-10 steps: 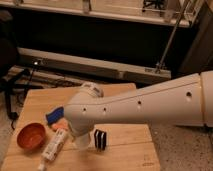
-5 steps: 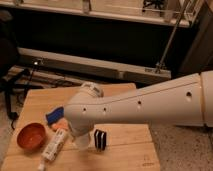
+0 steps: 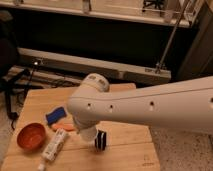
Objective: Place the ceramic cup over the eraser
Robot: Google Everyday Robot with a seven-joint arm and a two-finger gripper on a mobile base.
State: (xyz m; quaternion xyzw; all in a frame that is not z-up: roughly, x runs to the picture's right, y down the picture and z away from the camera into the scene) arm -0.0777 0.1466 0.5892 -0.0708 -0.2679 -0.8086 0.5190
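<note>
The eraser (image 3: 101,140), a small upright block with black and white stripes, stands on the wooden table (image 3: 127,150) near its front middle. My large white arm reaches in from the right and bends down just left of the eraser. My gripper (image 3: 89,138) is at the low end of the arm, well above the table, up and to the left of the eraser, and mostly hidden by the arm. A white shape there may be the ceramic cup, but I cannot tell it apart from the arm.
An orange-red bowl (image 3: 31,136) sits at the table's left. A white tube (image 3: 54,145) lies beside it. A blue flat block (image 3: 56,115) and an orange stick (image 3: 62,127) lie behind the tube. A dark shelf and metal rail run behind the table.
</note>
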